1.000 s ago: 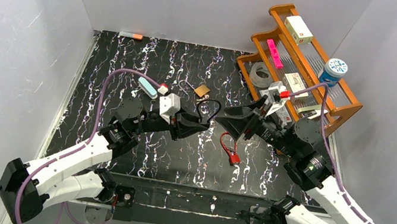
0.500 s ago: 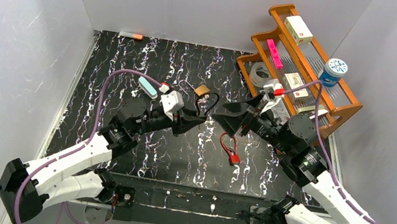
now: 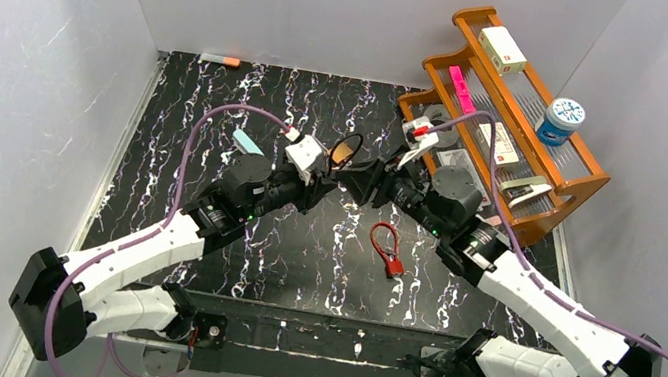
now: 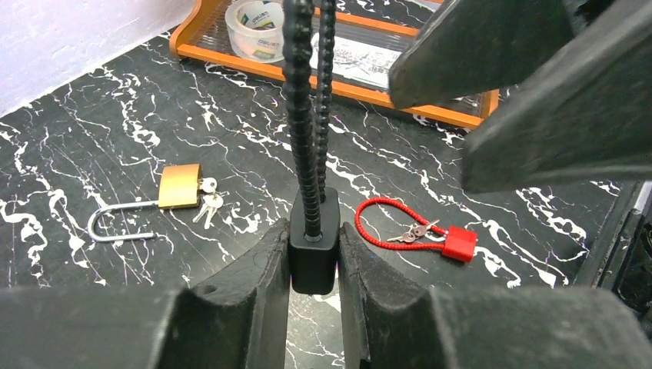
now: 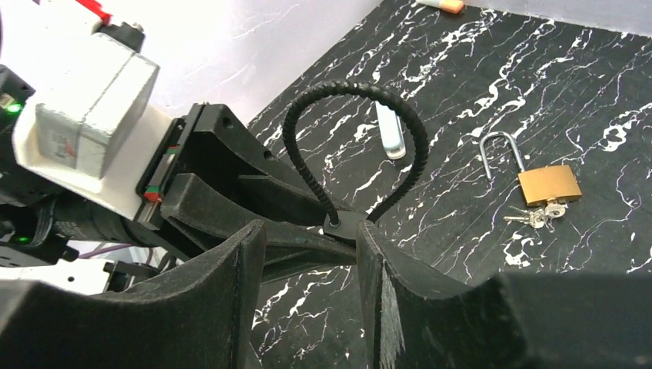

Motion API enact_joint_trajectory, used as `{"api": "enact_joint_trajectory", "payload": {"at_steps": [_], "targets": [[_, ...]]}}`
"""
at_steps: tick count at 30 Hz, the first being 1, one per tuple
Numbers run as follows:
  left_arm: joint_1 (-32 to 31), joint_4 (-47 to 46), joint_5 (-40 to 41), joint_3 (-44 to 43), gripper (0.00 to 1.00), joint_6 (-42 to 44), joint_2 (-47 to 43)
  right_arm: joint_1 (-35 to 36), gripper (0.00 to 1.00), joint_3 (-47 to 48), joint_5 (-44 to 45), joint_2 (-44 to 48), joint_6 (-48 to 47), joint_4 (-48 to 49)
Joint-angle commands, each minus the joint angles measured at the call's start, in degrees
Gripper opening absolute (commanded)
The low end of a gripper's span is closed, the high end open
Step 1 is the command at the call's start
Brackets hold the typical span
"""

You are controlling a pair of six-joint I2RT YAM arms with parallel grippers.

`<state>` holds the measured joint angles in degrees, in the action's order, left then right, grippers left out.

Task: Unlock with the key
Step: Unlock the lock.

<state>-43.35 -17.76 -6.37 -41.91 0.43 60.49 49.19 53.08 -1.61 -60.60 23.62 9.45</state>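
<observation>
I read the left arm [image 3: 149, 245] as stretched forward and inward, with the left gripper [image 3: 331, 178] pinched narrow on the body of the black cable lock [image 4: 314, 261], loop upward. The right gripper [image 5: 311, 231] faces it, jaws apart short of that body, gripping nothing. The right arm [image 3: 535, 301] reaches in high. The brass padlock [image 4: 178, 187] and red cable lock [image 4: 460, 242] lie on the table, both keyed.

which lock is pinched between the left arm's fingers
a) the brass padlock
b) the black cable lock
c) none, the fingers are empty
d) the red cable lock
B: in the left wrist view the body of the black cable lock sits clamped between the left fingers, while the brass padlock and the red cable lock lie loose on the table.
</observation>
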Motion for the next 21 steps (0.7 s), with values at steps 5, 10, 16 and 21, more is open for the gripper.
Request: {"api": "enact_joint_trajectory", "payload": {"at_steps": [5, 10, 16, 21], "targets": [[-0.07, -1.06, -0.57, -2.95, 0.00, -1.82, -0.08, 1.20, 0.52, 3.77, 1.97, -4.52, -0.28, 6.31], [-0.06, -0.48, -1.34, -3.01, 0.00, -2.01, 0.24, 1.44, 0.39, 4.38, 1.96, -6.76, -0.33, 7.38], [-0.07, -0.63, -1.98, -2.26, 0.00, -2.24, -0.23, 1.46, 0.37, 4.75, 2.34, -9.04, -0.62, 8.73], [-0.07, 0.76, -0.66, -1.30, 0.00, -3.00, -0.62, 1.41, 0.02, 3.50, 2.34, -8.07, -1.65, 12.28]]}}
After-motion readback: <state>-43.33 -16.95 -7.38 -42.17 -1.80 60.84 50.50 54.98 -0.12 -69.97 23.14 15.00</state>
